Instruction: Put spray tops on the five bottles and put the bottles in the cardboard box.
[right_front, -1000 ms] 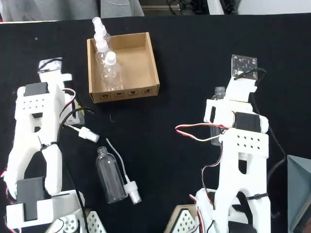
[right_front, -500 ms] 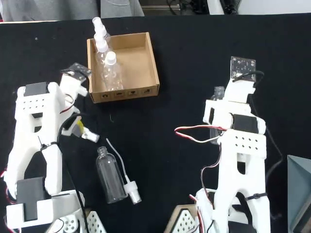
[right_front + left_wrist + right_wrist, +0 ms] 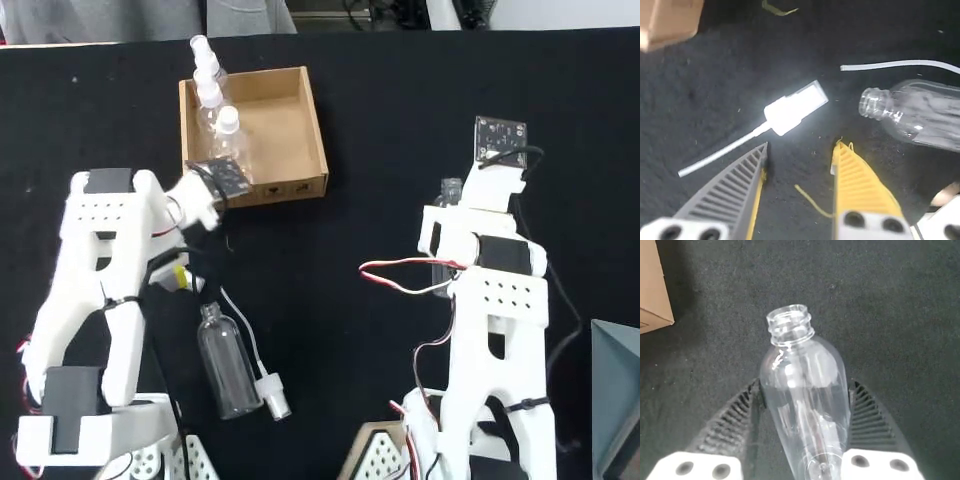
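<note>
The left pincer (image 3: 800, 146) is released, its two jaws partly open just above the black surface (image 3: 400, 100). A loose spray top (image 3: 792, 110) is seen lying on its side just beyond the jaw tips, untouched, with its thin tube running out towards the grey jaw. Near it, an open bottle (image 3: 920, 117) is laid flat on the surface with its bare neck turned towards that spray top but apart from it. In the high view the same open bottle (image 3: 225, 365) is found between the two arms' bases, nearer the left arm, and a second spray top (image 3: 272, 390) is laid just beside its bottom end, its tube curving up along the bottle's side.

The right pincer (image 3: 805, 385) is clenched on a held bottle (image 3: 802, 385), one jaw pressed to each side of the clear body. No top is fitted on its neck, which is pointed away from the wrist. In the high view this held bottle (image 3: 452, 192) is mostly hidden behind the right arm, well apart from the cardboard box (image 3: 305, 130).

Three capped bottles (image 3: 232, 145) are lined up along the box's left wall, and the farthest is seen jutting over the far wall.
</note>
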